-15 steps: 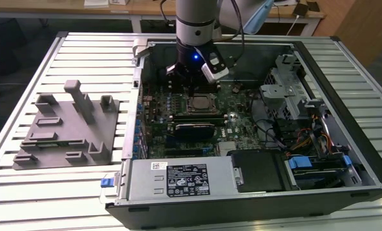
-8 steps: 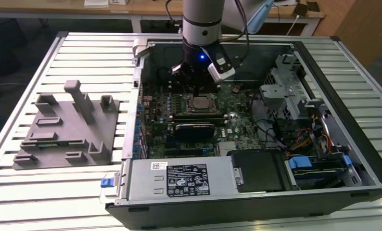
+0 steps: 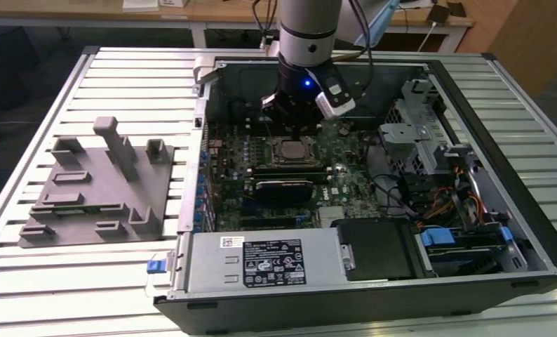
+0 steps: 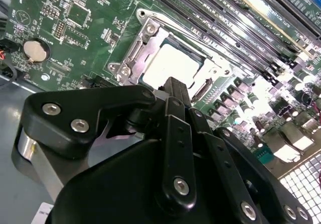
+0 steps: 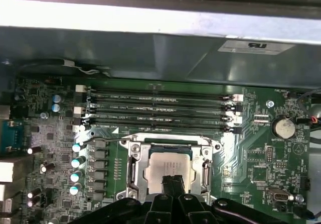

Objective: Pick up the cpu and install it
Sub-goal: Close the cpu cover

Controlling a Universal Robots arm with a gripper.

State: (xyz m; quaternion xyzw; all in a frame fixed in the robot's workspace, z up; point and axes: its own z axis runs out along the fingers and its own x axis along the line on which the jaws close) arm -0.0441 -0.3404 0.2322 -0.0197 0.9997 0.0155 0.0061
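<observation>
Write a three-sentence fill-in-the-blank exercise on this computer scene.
1. The cpu lies flat in the metal-framed ____ of the green motherboard.
2. The gripper hangs over the cpu with its fingers ____.
3. The grey fixture stands ____ the computer case, on the slatted table.
Missing words: socket; shut; outside.
</observation>
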